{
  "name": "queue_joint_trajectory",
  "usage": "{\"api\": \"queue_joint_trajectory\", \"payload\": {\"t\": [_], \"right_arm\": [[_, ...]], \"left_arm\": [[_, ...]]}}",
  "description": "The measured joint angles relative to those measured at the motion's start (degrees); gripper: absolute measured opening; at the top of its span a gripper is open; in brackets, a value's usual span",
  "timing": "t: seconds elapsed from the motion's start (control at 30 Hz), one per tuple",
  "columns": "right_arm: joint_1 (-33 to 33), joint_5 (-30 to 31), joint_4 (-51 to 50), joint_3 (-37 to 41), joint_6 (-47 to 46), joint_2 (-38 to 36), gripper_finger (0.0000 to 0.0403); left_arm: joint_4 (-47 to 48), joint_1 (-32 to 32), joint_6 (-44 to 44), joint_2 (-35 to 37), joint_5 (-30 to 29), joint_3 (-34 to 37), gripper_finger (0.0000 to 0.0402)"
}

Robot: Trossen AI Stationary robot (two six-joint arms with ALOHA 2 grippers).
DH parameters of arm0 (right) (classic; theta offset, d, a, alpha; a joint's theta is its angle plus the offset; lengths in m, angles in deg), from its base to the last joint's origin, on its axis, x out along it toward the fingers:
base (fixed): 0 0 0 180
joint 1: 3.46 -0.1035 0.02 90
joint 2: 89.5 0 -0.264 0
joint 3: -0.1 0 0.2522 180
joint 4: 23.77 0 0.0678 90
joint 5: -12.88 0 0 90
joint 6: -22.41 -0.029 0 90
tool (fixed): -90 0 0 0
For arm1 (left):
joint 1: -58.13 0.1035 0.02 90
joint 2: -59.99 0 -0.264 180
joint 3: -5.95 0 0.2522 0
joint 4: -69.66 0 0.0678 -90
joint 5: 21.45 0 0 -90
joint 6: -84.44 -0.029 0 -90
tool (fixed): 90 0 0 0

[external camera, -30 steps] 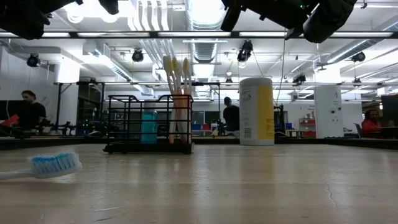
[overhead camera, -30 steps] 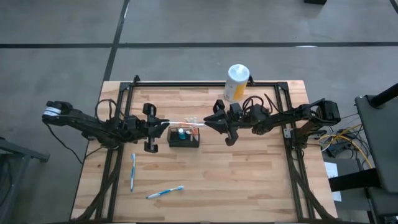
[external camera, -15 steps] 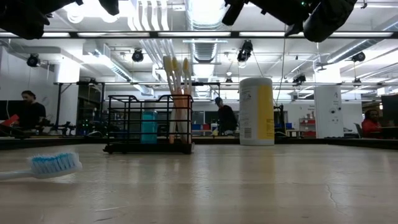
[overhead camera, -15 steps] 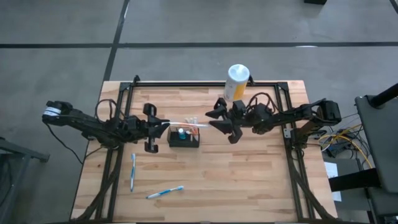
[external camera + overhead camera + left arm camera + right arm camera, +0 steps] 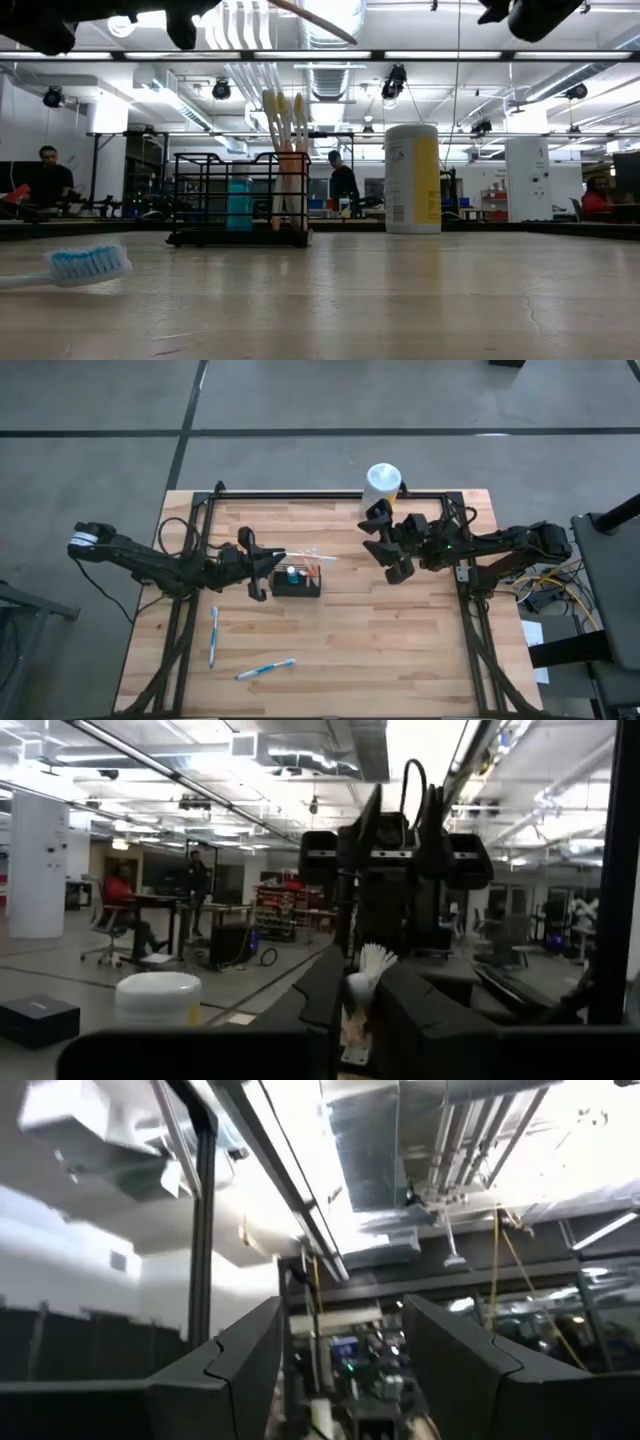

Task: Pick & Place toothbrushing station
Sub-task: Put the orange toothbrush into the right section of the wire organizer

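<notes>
I am working in what looks like a large robotics lab or open workshop hall. The wooden table (image 5: 330, 640) stands on a bare concrete floor (image 5: 300, 395). Overhead run exposed silver ducts (image 5: 240, 30) and strip lights (image 5: 560, 55). Across the table I see people at desks, one person (image 5: 48, 180) seated at the far side and another person (image 5: 342, 185) standing, with shelving racks (image 5: 285, 910) and a white pillar (image 5: 38, 865) behind.
</notes>
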Motion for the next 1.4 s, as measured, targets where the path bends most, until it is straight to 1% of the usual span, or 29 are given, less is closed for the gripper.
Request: {"api": "queue_joint_trajectory", "payload": {"t": [0.07,0.17,0.2,0.33,0.4,0.47,0.57,0.67,1.03,1.4], "right_arm": [[0.1,0.0,-3.7,0.2,0.9,-1.9,0.0203],[0.4,0.1,-11.4,0.3,1.9,-5.2,0.0203],[0.6,0.1,-14.4,0.4,2.0,-6.2,0.0203],[1.1,0.1,-24.1,0.4,2.1,-9.7,0.0203],[1.1,0.1,-26.3,0.6,2.1,-10.8,0.0203],[1.1,0.1,-26.3,0.9,2.1,-11.2,0.0203],[1.1,0.2,-26.4,1.4,2.2,-11.4,0.0203],[1.1,0.4,-26.4,1.7,2.1,-10.8,0.0203],[1.1,1.6,-26.3,2.6,1.2,-10.2,0.0203],[1.1,1.6,-26.2,2.6,1.1,-10.1,0.0203]], "left_arm": [[3.6,0.0,-0.1,0.0,0.0,-2.1,0.0039],[15.1,0.0,0.1,0.0,0.0,-7.2,0.0039],[21.0,0.0,0.1,0.0,0.0,-9.7,0.0039],[50.5,0.0,2.5,-0.4,0.1,-21.8,0.0039],[60.8,0.0,5.1,-1.0,0.1,-27.6,0.0039],[66.5,0.0,5.9,-1.4,0.0,-32.0,0.0039],[68.2,0.0,5.7,-1.9,0.0,-36.0,0.0039],[68.9,-0.1,5.0,-2.8,0.0,-37.4,0.0039],[72.3,0.0,5.4,-6.8,0.0,-37.4,0.0039],[75.9,1.3,5.4,-8.6,-0.5,-37.4,0.0039]]}}
